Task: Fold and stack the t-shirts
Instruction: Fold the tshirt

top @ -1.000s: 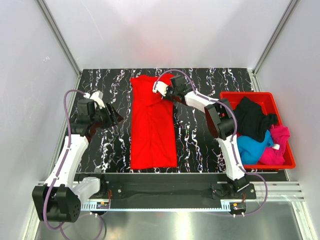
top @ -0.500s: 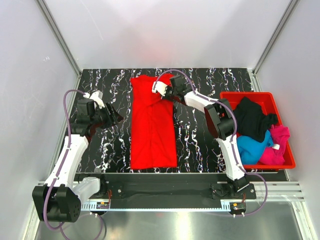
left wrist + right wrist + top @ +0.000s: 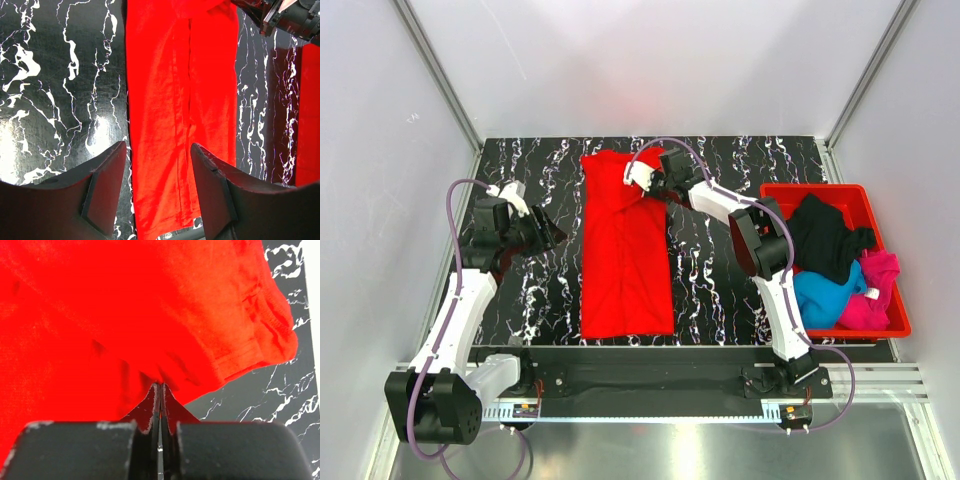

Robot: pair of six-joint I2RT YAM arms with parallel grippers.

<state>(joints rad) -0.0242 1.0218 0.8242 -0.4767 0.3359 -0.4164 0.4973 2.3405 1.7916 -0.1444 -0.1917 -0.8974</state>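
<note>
Pinching only a thin hem of the red t-shirt [image 3: 625,260] in the closed right gripper [image 3: 159,388], probably risking it slipping out

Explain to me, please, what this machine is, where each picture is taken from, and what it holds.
Two robot arms stand at the near edge of a black marbled table. The wide picture looks down from above, behind them; the other two come from a camera on each wrist. On it a red t-shirt lies in a long strip. The right hand is shut, pinching cloth near the shirt's far end. The left hand is open, empty. A red bin holds a black t-shirt, a blue t-shirt and a pink t-shirt.
</note>
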